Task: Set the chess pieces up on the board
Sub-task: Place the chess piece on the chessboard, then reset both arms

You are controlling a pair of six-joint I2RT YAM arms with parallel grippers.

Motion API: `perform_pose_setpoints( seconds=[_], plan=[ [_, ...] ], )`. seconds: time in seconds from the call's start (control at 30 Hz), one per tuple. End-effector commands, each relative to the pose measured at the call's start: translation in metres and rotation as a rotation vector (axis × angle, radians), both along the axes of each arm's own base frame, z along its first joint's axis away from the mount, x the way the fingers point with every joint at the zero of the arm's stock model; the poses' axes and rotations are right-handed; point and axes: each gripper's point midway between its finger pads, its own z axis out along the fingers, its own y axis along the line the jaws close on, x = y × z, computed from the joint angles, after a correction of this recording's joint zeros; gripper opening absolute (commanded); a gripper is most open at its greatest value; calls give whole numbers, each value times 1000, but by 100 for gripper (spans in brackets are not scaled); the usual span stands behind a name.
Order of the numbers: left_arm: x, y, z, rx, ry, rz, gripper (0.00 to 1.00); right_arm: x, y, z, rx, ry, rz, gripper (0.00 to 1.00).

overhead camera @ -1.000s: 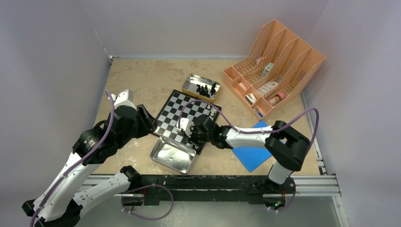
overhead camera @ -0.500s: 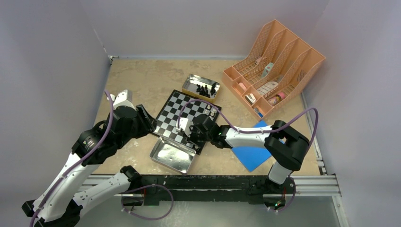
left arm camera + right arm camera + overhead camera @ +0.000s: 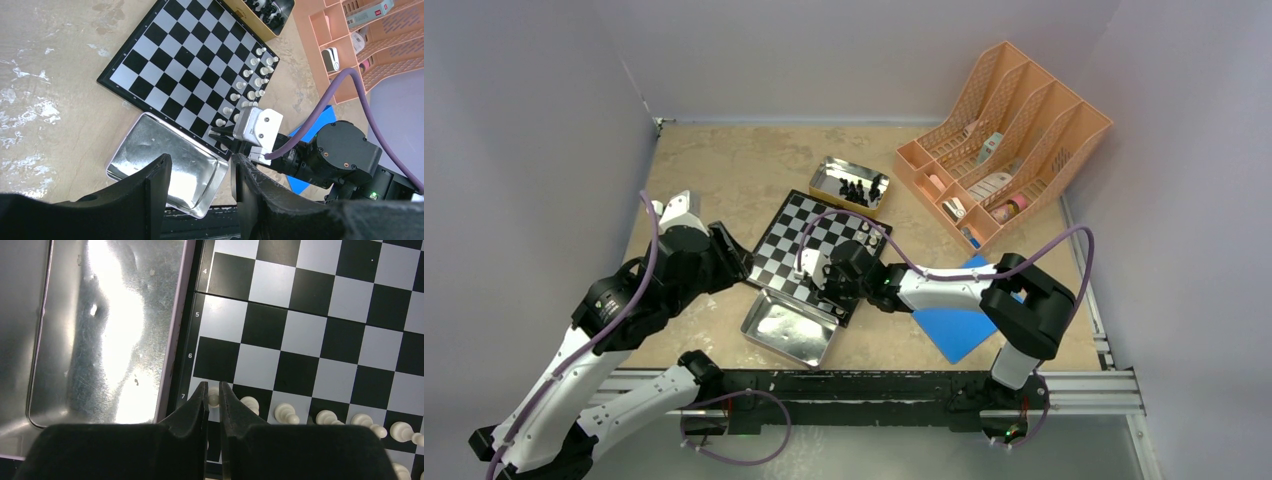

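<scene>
The checkered board (image 3: 796, 232) lies mid-table; it also shows in the left wrist view (image 3: 185, 65) and the right wrist view (image 3: 310, 315). Cream-white pieces (image 3: 250, 75) stand in two rows along its right edge. My right gripper (image 3: 810, 268) is low over the board's near corner, nearly shut around a white pawn (image 3: 213, 398) standing on the corner square of row 7, with more pawns (image 3: 325, 417) in line beside it. My left gripper (image 3: 200, 165) is open and empty, high above the board's left corner. Black pieces (image 3: 856, 188) lie in the far tin.
An empty shiny tin (image 3: 789, 328) touches the board's near edge. A second tin (image 3: 836, 170) sits behind the board. An orange file organizer (image 3: 999, 140) stands at the back right. A blue flat square (image 3: 959, 325) lies under the right arm.
The left arm has drifted slightly to the left. The right gripper has stayed at the board's near corner with its fingers around the pawn.
</scene>
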Motion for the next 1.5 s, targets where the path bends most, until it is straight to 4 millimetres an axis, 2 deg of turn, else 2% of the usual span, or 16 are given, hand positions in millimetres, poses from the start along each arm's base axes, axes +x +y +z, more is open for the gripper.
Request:
perform_pose_setpoints(
  seconds=[0.0,0.23,0.47,0.53,0.83,0.97,1.07,1.17,1.3,1.47],
  plan=[
    [1,2,17,-23,-40,10,47,3,11,14,24,-26,20,13],
    [2,1,17,-29,-41,10,47,3,9,16,24,-28,17,10],
    [1,1,18,-27,-44,5,47,4,8,17,20,-30,12,17],
    [0,2,18,-30,-46,6,47,4,10,20,27,-32,12,20],
    [-2,0,21,-39,-47,-11,47,14,15,44,53,-69,-14,21],
    [-2,-3,24,-35,-53,-31,47,18,18,66,79,-96,-28,21],
    [-2,-5,23,-33,-46,-43,47,15,21,90,142,-65,-56,22],
    [-1,-15,25,-41,-55,-94,48,12,25,125,264,-21,-122,27],
    [-5,-32,24,-56,-44,-202,49,5,30,180,471,73,-202,31],
    [-16,-61,23,-116,-48,-374,51,5,9,230,664,155,-375,51]
  ],
)
